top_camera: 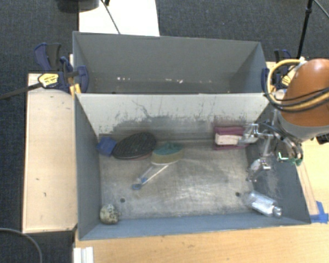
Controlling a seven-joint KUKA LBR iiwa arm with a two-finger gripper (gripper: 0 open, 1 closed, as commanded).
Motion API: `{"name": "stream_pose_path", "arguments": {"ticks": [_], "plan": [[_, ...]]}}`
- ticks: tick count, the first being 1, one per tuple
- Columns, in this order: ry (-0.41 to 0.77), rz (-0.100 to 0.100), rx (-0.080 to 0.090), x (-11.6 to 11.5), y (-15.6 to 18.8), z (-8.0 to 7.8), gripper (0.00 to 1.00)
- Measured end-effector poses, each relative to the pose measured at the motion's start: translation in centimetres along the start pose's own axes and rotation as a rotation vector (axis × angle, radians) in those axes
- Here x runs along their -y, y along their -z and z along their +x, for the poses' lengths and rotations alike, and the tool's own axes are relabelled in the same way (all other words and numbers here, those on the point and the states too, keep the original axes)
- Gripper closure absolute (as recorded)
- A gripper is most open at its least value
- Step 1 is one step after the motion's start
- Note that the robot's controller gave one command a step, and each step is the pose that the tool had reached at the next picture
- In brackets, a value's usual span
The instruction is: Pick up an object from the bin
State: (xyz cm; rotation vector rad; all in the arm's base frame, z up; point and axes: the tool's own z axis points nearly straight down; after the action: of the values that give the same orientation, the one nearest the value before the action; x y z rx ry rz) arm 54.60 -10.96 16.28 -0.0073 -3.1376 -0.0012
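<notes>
1. Camera view, hand: bare metal parts hang low at the right side of the bin, over its sloping right wall. The shiny parts blend into the grey metal behind them. I cannot tell whether the hand is open or closed, nor whether it grips anything.
2. Arm: the wrist carries a smooth, rounded orange cover with yellow and black cables looped round it. The right edge cuts off the rest of the arm.
3. Nearest thing toward the front: a clear plastic bottle lies on its side in the front right corner, just below the hand. It is glossy and see-through, and its outline is hard to make out against the metal.
4. Nearest thing toward the back: a small box, maroon on top with a white face, lies against the back wall just left of the hand's upper parts. Touching or apart: cannot tell.
5. Back left: a flat black oval brush with a finely ribbed surface. A blue scrap sits at its left end, partly hidden; kind unclear.
6. A teal scrubber lies just right of the black oval. Its thin pale handle runs toward the front left and ends in a blue tip.
7. Front left corner: a round speckled lump, stone-like, well apart from everything else.
8. Bin floor: dull grey metal, scuffed and scratched.
</notes>
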Motion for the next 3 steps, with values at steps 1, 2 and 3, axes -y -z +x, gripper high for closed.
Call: {"name": "stream_pose_path", "arguments": {"ticks": [1, 2, 3], "plan": [[0.182, -0.017, 0.009, 3.2, -9.0, 5.7, 0.0], [-0.046, 0.0, 0.011, 1.6, -6.2, 5.0, 0.0], [-0.165, 0.002, 0.011, 4.2, -5.6, 5.5, 0.0]]}}
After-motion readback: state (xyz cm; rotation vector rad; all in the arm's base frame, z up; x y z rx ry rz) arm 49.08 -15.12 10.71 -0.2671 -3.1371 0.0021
